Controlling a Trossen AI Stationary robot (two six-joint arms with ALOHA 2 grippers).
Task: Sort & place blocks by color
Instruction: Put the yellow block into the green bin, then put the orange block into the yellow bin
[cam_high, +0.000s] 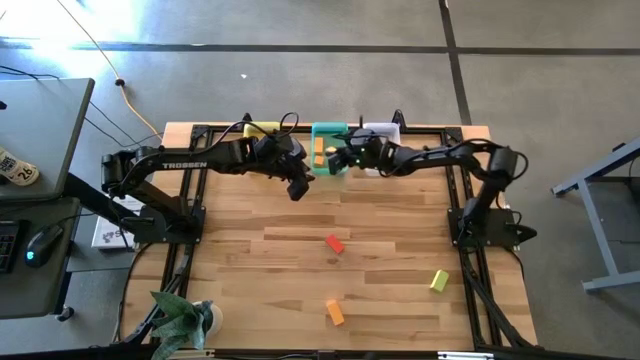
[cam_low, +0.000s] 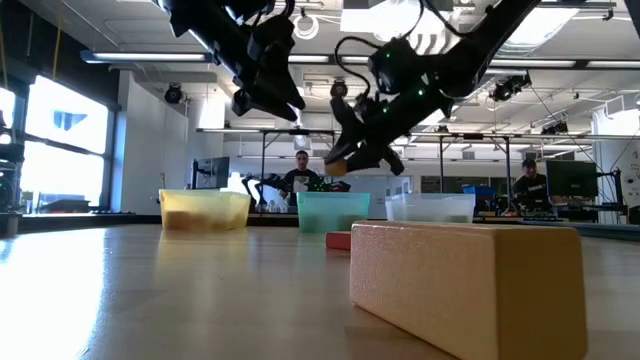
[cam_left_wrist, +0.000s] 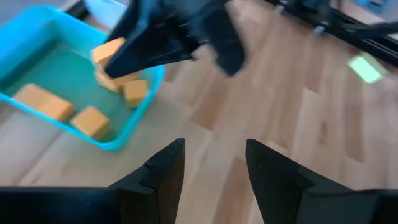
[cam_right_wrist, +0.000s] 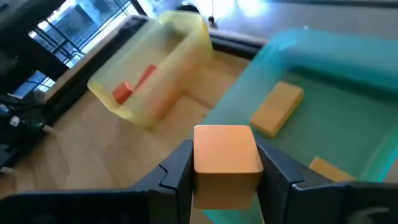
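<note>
Item: small solid orange cube (cam_right_wrist: 227, 157), clamped in right end effector (cam_right_wrist: 225, 171) above teal rectangular plastic bin (cam_right_wrist: 348, 87), far centre. Release advised once centred. Left end effector (cam_left_wrist: 211, 165): parted, empty.

You look straight down on the whole tabletop (cam_high: 300, 250) from overhead; the low camera sits at surface level, facing 12 o'clock. Both wrist cameras, close in, share the teal bin (cam_left_wrist: 134, 121).
</note>
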